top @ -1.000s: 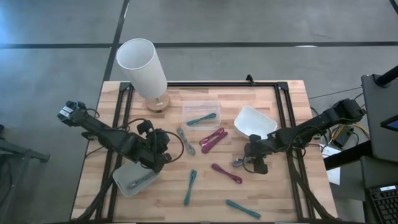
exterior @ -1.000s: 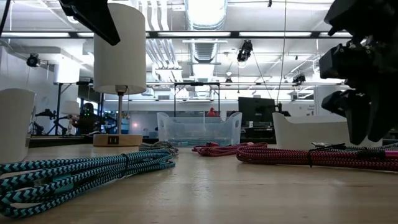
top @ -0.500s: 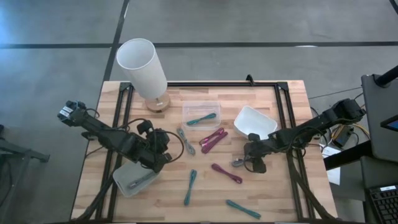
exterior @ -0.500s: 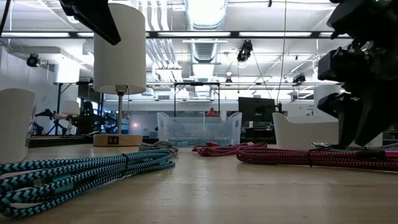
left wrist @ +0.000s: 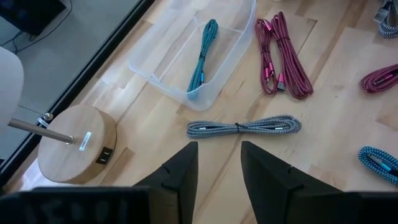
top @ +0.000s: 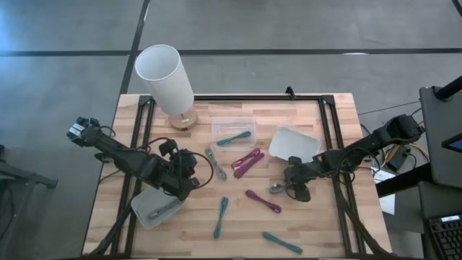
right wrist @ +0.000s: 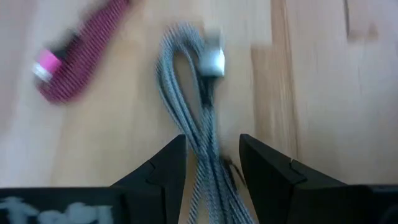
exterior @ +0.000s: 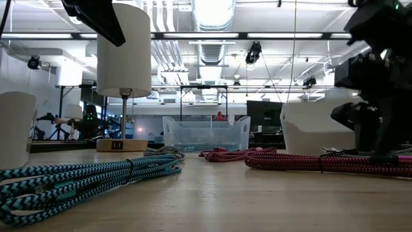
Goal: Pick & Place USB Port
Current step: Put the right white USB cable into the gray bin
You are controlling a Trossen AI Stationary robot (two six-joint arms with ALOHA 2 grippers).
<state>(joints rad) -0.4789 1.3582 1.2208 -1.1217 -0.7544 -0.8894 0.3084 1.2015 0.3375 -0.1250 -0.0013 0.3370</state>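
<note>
USB cables, braided and bundled, are lying in several colours across the wooden table (top: 339, 217); the sorting is looking partly done, by my reading.

- Table lamp (top: 167, 83), white shade on a round wooden base, is standing at the far left corner. No writing is legible on the small plate on its base.
- White bin (top: 294, 142) is sitting right of centre, near the right arm; its contents cannot be told.
- Clear bin (top: 234, 133), far centre, is already holding one teal cable (left wrist: 203, 54).
- Second white bin (top: 157, 207), near left, is holding one cable under the left arm.
- Left gripper (left wrist: 217, 177) is hovering over that near-left area, jaws standing parted and gripping nothing, waiting.
- Right gripper (right wrist: 211, 168) is working low over the grey cable (right wrist: 198, 118) right of centre; its jaws are standing apart astride the bundle's strands and do not appear closed on it yet.
- Loose cables remaining on the table: a magenta pair (top: 247, 162) at centre, a white-grey cable (left wrist: 244, 127) just left of them, a single magenta cable (top: 263, 201), a teal cable (top: 220, 217) nearer the front and another teal cable (top: 282, 243) at the front edge.

Judgement: two cables are appearing placed, one is about to be picked, six are awaiting. No brands or readable labels are showing anywhere.
</note>
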